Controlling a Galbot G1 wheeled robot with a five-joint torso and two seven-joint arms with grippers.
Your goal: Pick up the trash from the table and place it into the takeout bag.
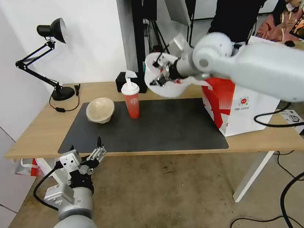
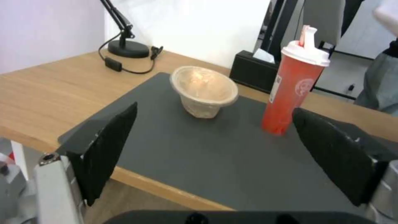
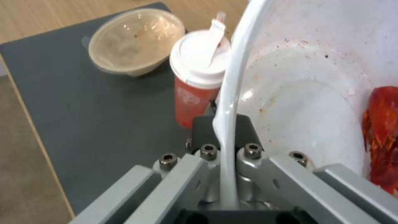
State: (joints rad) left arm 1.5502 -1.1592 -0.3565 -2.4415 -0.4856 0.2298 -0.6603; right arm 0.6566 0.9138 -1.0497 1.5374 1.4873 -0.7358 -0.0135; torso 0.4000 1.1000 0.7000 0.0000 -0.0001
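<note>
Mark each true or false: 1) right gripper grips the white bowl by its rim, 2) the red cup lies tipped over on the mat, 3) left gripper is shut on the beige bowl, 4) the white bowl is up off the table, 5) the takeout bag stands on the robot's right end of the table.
1. True: the right gripper pinches the rim of the white bowl.
2. False: the red cup stands upright on the dark mat.
3. False: the left gripper is open, near the table's front edge, apart from the beige bowl.
4. True: it is held in the air.
5. True: the takeout bag stands there.
</note>
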